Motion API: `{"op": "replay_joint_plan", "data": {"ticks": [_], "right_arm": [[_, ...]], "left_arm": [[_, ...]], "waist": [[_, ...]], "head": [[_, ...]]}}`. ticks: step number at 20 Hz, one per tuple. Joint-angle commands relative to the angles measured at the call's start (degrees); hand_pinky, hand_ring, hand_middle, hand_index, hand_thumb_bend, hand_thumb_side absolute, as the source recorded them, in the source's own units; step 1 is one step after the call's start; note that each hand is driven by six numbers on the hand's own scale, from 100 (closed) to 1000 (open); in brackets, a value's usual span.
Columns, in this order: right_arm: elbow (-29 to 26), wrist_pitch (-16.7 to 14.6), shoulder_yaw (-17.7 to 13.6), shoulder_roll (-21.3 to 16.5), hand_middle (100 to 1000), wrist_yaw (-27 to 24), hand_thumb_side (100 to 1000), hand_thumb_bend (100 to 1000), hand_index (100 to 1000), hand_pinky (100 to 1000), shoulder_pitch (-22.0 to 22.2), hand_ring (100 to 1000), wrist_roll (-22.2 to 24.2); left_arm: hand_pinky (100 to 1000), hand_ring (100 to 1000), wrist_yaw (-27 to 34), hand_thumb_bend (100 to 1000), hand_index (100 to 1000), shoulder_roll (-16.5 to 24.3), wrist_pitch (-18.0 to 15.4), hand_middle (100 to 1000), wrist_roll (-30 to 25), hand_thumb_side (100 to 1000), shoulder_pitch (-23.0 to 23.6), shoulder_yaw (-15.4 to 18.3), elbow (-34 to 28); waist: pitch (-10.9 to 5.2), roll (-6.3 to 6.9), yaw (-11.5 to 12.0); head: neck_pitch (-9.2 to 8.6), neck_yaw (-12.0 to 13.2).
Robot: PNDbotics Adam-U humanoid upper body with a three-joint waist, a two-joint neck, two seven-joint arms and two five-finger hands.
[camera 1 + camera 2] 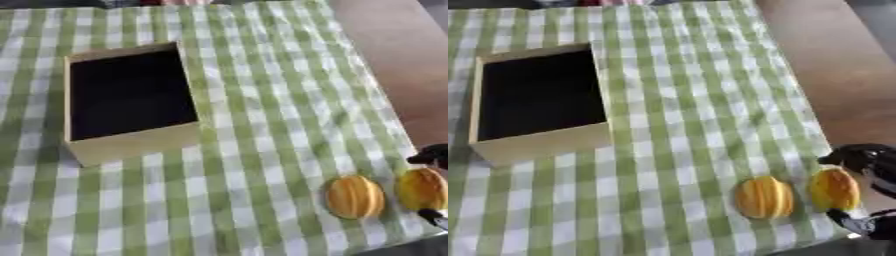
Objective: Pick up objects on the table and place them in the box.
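A ribbed bread roll and a round yellow-orange item lie on the checked cloth at the lower right. The bread roll [765, 197] lies free. My right hand [863, 155] comes in from the right edge around the round item [835, 189]: dark fingers curl over its far end and the thumb [852, 221] sits at its near end. That item still rests on the cloth. The open cardboard box [131, 145], dark inside and with nothing showing in it, stands at the left centre. My left hand shows in neither view.
The green-and-white checked cloth [262, 100] lies on the table. Its right edge runs close past the two items, with bare brown table top [402, 55] beyond. Open cloth lies between the two items and the box.
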Motion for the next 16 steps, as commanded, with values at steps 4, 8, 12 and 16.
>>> {"op": "replay_joint_plan", "data": {"ticks": [4,8,12,16], "right_arm": [[2.1,-0.3,-0.8,-0.7,761,0.7,387,289,874,885,-0.4,878,0.2],[2.8,-0.6,-1.0,-0.6,695,-0.7,363,196,818,861,-0.7,835,-1.0],[2.3,-0.8,-0.7,-0.6,611,-2.3,328,135,743,847,-0.9,812,-2.7],[1.0,-1.2,-0.4,-0.4,565,-3.1,319,110,701,840,-0.9,800,-3.6]], "left_arm": [[720,700,0.1,103,820,0.6,0.0,695,-0.5,673,-0.4,0.1,-1.0],[720,700,0.1,101,820,0.5,0.1,695,-0.6,676,-0.3,0.1,-1.0],[721,701,0.2,100,820,0.4,0.2,696,-0.7,679,-0.3,0.0,-1.0],[721,701,0.1,100,820,0.3,0.4,697,-0.9,680,-0.3,0.0,-1.0]], "waist": [[-0.69,0.02,-0.1],[-0.72,-0.01,-0.1],[-0.75,-0.08,0.0],[-0.80,-0.19,0.1]], "head": [[-0.44,-0.2],[-0.53,-0.2],[-0.56,-0.3],[-0.46,-0.2]]}}
